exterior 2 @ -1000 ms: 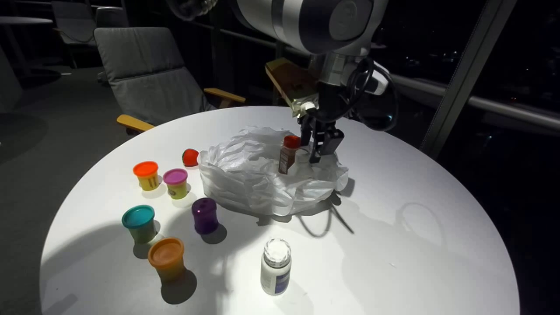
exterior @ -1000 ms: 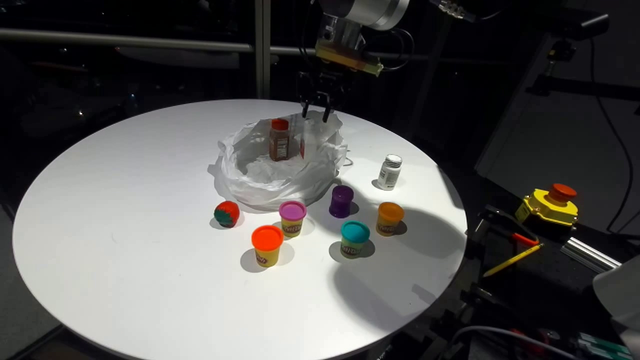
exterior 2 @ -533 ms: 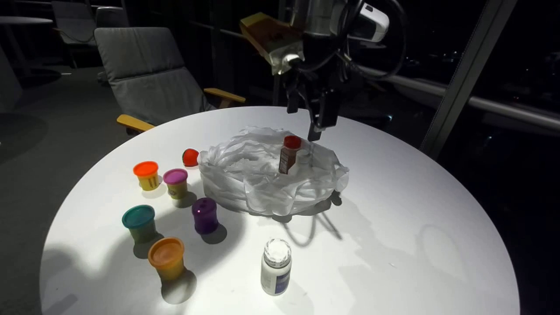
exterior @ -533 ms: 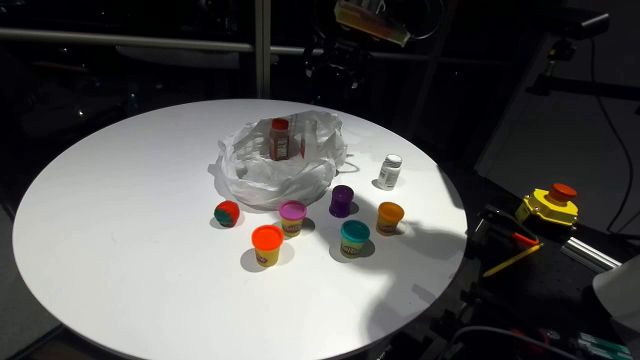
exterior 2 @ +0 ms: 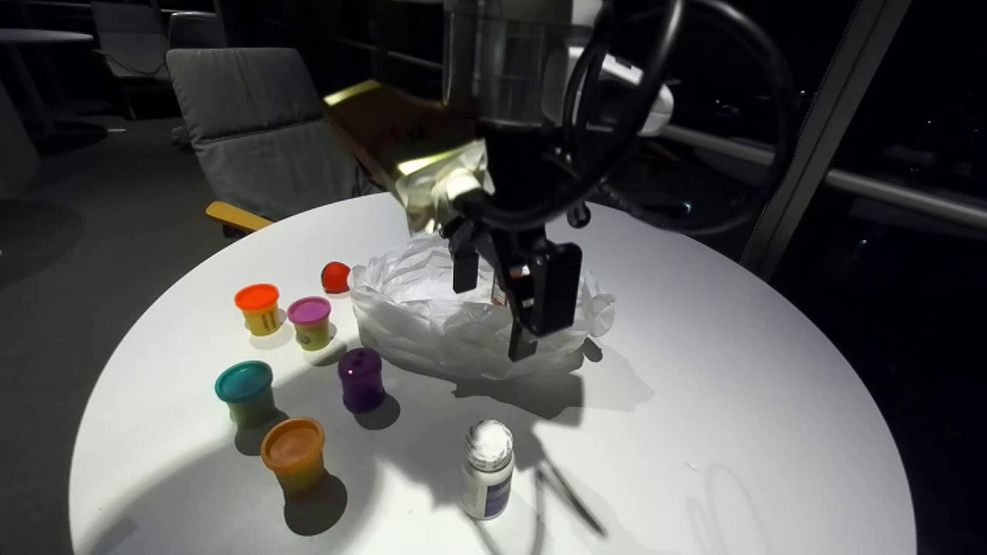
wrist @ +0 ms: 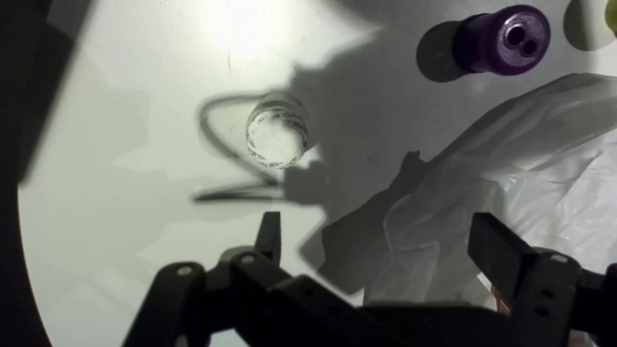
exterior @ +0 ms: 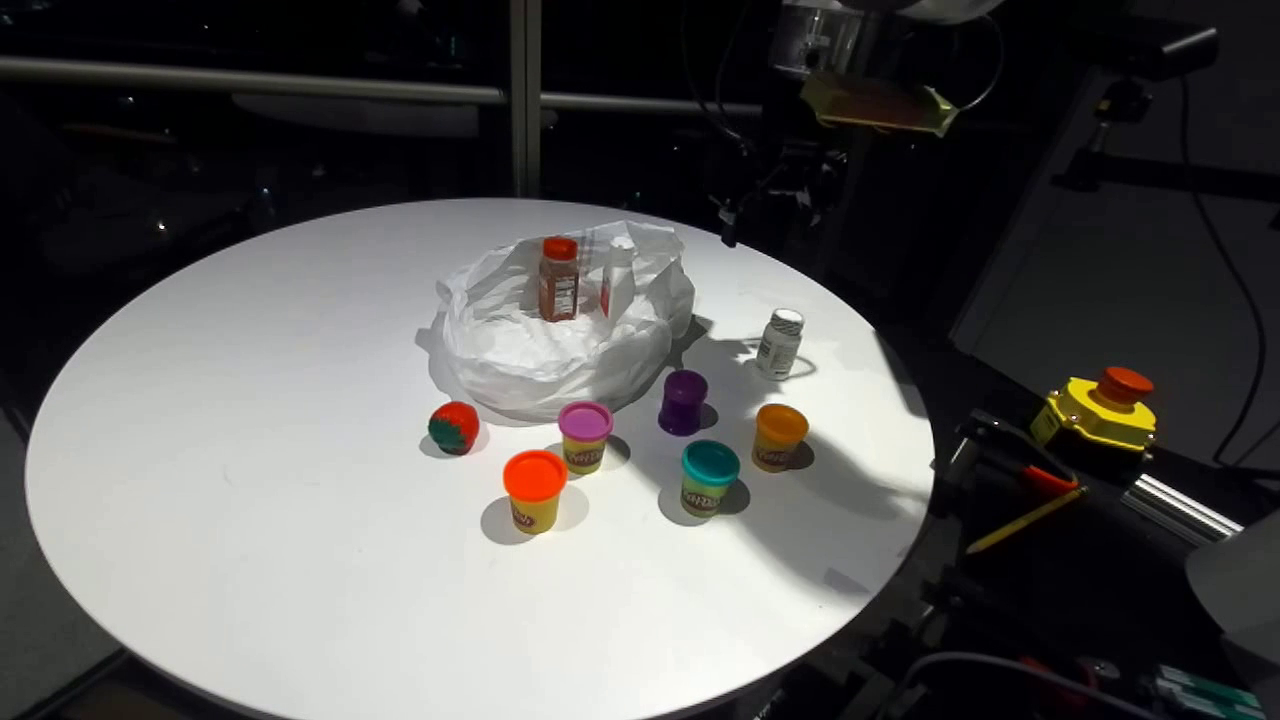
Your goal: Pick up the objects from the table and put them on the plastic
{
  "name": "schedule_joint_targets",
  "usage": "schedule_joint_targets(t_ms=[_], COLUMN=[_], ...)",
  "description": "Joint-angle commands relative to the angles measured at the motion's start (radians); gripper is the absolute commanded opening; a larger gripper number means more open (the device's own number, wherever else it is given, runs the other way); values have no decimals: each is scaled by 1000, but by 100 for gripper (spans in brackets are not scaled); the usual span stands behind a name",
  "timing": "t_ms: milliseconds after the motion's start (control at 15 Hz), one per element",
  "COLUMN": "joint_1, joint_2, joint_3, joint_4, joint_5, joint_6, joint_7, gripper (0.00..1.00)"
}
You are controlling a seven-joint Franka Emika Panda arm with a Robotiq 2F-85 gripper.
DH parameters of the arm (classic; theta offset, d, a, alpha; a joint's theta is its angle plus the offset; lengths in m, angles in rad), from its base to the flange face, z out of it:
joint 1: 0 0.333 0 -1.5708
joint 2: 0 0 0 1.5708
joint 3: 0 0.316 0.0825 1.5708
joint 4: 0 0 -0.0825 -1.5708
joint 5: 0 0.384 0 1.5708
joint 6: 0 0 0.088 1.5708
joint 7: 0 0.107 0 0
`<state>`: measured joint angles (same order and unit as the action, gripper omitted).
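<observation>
White pill bottle (exterior: 779, 345), upright, right of plastic bag (exterior: 550, 380) in an exterior view; spread, empty gripper (wrist: 376, 224); likely step: approach for pick; next: alignment overhead, then descent.

Looks like an office lounge, part robot lab: grey armchair (exterior 2: 243, 123), more chairs (exterior 2: 127, 38) & 2nd table (exterior 2: 46, 36) in bg, dark windows (exterior 2: 887, 139) w/ rail (exterior: 250, 82), yellow e-stop (exterior: 1098, 415).

In an exterior view I see the crumpled bag (exterior: 555, 388) holding two upright bottles (exterior: 559, 292), one red-capped; outside stand white bottle (exterior: 777, 352) at three o'clock, purple pot (exterior: 683, 404), orange tub (exterior: 778, 440), teal tub (exterior: 708, 480) from four to five, pink tub (exterior: 584, 440), red tub (exterior: 534, 492) near six.
</observation>
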<state>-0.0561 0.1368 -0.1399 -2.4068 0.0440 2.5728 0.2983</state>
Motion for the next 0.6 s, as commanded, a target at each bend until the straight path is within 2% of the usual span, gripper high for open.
schedule_joint_targets(t_ms=[0,133,533], joint_1=[-27,-26,-25], joint_2=[51,88,151], joint_3=[-8,-24,-44], joint_4=[-28,-24,-35], joint_5=[-22,-47,-64], joint_6=[120,154,140], joint_7=[-50,-33,-50], gripper=[100,100,100])
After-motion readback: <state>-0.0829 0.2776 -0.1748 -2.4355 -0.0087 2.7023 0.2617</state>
